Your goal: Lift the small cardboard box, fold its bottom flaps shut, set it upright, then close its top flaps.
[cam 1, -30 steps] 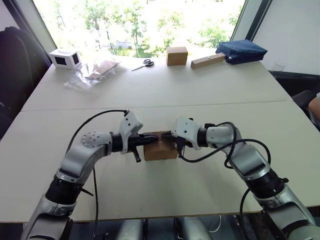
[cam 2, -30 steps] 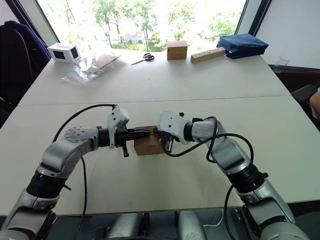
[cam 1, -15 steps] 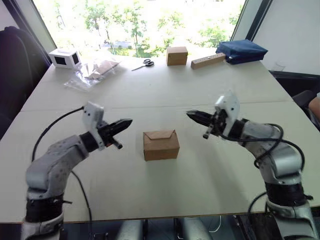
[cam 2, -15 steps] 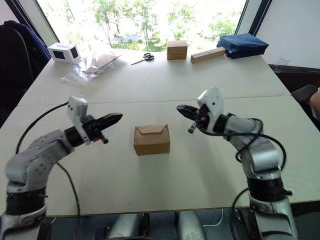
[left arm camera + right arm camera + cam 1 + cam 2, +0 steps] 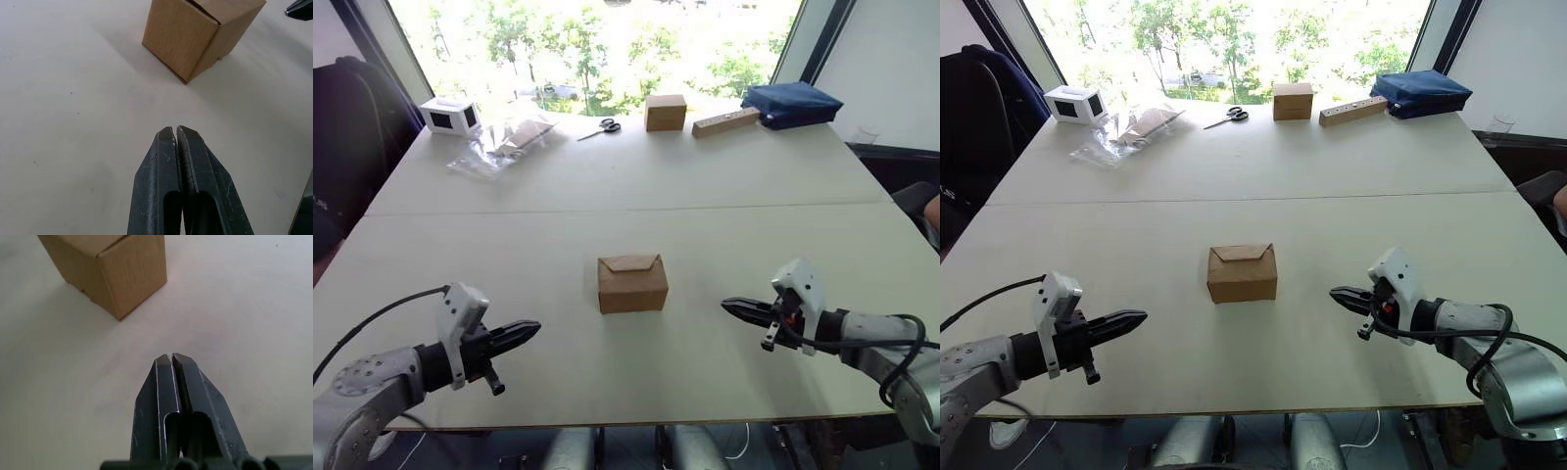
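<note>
The small cardboard box (image 5: 631, 282) stands upright in the middle of the table, plain brown. Its top flaps (image 5: 630, 262) lie folded down, the tapered tongue flap on top. My left gripper (image 5: 526, 330) hovers low near the table's front edge, well to the left of the box and nearer to me, its fingers shut on nothing. My right gripper (image 5: 732, 307) is at the front right, apart from the box, also shut and empty. The left wrist view has the box (image 5: 199, 34) ahead of the closed fingertips (image 5: 167, 134); the right wrist view shows the box (image 5: 110, 269) beyond its own.
Along the far edge of the table (image 5: 705, 196) lie a white device (image 5: 448, 115), a clear plastic bag (image 5: 499, 142), scissors (image 5: 601, 127), another brown cardboard cube (image 5: 665, 111), a pale wooden block (image 5: 724, 121) and a dark blue pouch (image 5: 794, 102).
Both grippers have drawn back from the box, outward and toward the front edge of the table. The box stays upright in the middle with its top shut. The camera view has shifted a little.
</note>
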You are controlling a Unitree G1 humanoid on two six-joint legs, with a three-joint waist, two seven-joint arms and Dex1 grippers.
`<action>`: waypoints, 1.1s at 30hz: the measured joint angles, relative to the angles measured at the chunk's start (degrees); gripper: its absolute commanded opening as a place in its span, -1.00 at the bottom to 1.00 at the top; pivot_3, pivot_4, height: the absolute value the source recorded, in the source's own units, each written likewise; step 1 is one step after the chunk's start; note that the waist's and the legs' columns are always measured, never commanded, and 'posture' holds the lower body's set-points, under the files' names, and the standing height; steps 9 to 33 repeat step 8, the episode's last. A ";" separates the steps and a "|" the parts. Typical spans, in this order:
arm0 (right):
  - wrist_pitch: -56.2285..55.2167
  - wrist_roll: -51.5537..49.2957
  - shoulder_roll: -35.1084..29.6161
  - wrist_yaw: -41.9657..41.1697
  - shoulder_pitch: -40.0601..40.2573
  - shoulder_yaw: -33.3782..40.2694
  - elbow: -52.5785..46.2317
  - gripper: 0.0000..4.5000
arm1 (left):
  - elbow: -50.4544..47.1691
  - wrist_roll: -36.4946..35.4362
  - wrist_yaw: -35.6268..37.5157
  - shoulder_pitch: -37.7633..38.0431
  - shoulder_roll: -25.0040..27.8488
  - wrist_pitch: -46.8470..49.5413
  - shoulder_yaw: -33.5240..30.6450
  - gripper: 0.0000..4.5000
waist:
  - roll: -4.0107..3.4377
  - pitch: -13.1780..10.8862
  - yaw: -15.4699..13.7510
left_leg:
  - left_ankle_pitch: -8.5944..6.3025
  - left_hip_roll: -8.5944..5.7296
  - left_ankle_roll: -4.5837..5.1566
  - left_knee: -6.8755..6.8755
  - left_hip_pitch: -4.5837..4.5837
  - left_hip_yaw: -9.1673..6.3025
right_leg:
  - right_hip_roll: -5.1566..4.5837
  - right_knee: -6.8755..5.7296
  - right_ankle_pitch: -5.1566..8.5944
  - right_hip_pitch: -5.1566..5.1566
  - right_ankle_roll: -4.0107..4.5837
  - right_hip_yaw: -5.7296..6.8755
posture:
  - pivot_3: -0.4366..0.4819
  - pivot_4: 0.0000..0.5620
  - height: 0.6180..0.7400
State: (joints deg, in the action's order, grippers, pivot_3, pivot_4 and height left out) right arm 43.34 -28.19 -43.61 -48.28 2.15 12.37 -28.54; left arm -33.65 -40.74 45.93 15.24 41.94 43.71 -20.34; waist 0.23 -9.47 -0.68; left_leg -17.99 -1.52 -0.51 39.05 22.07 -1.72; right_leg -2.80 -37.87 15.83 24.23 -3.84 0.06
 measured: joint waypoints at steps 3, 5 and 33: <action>-0.59 -0.05 0.01 0.27 -0.81 -0.40 0.24 -1.00 | 0.93 0.25 -0.04 -0.80 -0.33 -0.63 1.58 -0.96 | 0.00 0.00 -0.05 | 0.00 0.00 0.00 0.00 0.01 0.00 | 0.00 0.01 -0.05 0.00 -0.08 0.00 | -0.05 -0.47 1.00; -0.64 -0.10 0.01 0.72 -1.07 -0.74 0.23 -1.00 | 1.74 0.33 -0.22 -1.53 -0.65 -0.76 1.96 -0.96 | 0.01 0.00 -0.06 | 0.00 0.00 0.00 0.00 0.01 0.00 | 0.00 0.01 -0.05 0.00 -0.09 0.00 | -0.05 -0.47 1.00; -0.63 -0.16 0.02 1.23 -1.31 -1.33 0.23 -1.00 | 2.17 0.30 -0.31 -2.16 -0.73 -0.88 2.82 -0.96 | 0.01 0.00 -0.04 | 0.00 0.00 0.01 0.00 0.02 0.00 | 0.00 0.01 -0.05 0.00 -0.09 0.00 | -0.05 -0.47 1.00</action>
